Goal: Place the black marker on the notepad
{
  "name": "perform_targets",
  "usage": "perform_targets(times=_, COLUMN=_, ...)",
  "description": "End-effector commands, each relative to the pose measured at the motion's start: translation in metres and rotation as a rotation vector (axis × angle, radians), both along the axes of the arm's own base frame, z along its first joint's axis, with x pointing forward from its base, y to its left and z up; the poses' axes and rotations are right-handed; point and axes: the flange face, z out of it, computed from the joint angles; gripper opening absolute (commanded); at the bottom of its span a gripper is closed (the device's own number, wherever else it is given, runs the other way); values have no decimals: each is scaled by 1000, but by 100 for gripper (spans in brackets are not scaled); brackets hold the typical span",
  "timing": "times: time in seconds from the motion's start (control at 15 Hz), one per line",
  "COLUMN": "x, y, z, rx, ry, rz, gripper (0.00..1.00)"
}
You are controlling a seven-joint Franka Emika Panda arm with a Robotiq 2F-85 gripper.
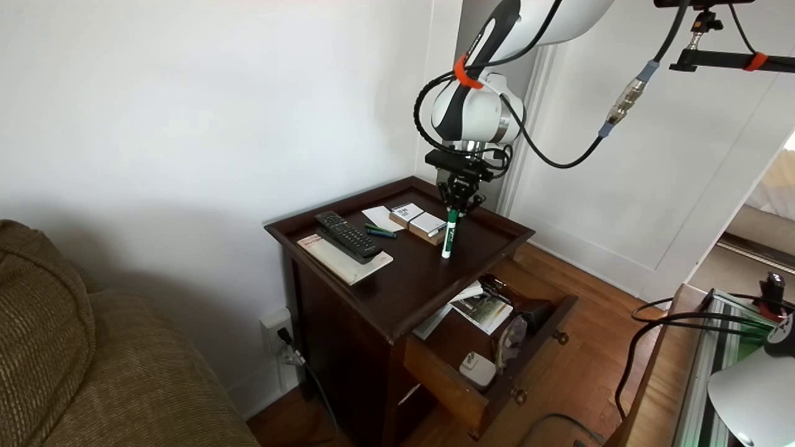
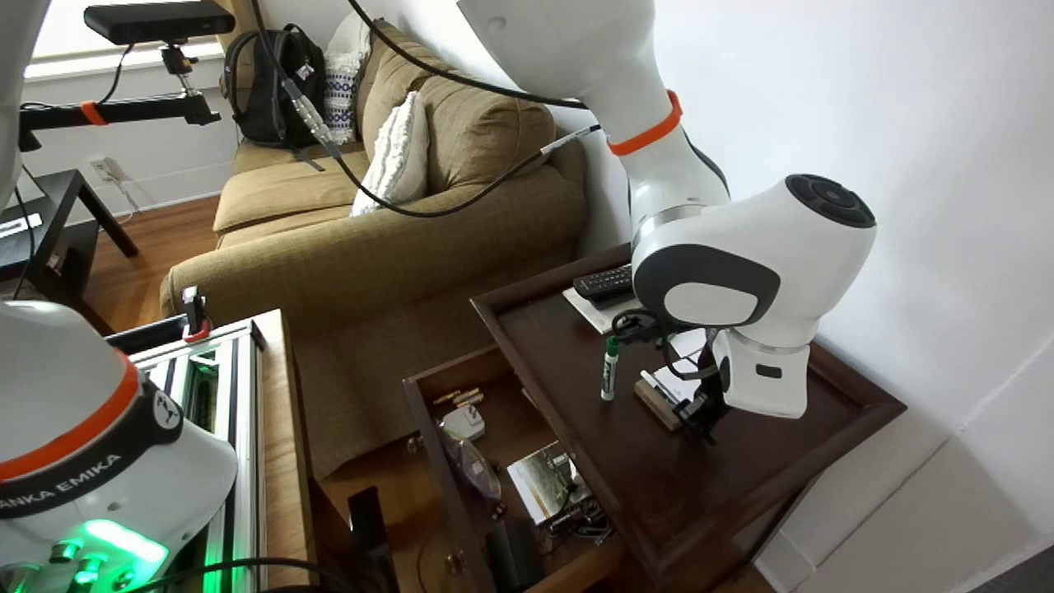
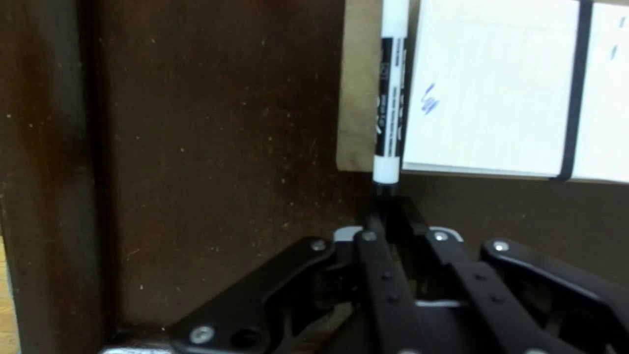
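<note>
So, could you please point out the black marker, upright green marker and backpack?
Black marker [image 3: 390,96]: wrist view, label.
Green marker [image 2: 609,371]: in an exterior view, barrel.
Backpack [image 2: 265,97]: in an exterior view, body.

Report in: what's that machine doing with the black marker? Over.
End effector shut on black marker. Marker over notepad edge, contact unclear. Green marker upright nearby, seemingly not in the way.

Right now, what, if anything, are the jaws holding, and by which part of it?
The black marker, held by its black cap; the rest sticks out beyond the jaws. The green marker stands apart, not held.
</note>
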Motion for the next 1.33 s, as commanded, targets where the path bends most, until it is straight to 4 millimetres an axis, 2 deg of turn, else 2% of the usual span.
perform_targets(times=0.0, x=-1, y=7, z=-6, rx=-45, ry=23, rz=-27, gripper=3)
perform_targets(times=0.47, x=4, y=15, z=-10, rx=-83, ry=31, rz=-52, gripper=3)
perform_targets(times=0.53, x=4, y=15, z=-9, rx=-82, ry=30, rz=-53, gripper=38)
perform_targets(times=0.6, x=4, y=15, z=-8, rx=-79, ry=28, rz=-52, gripper=40)
perform_targets(times=0.73, x=4, y=16, z=-5, rx=-78, ry=19, rz=-49, gripper=52)
perform_targets(times=1.13, x=2, y=13, z=13, rx=-102, ry=-34, rz=-26, gripper=98)
perform_targets(times=1.27, x=1, y=7, z=17, rx=-114, ry=-47, rz=-13, gripper=100)
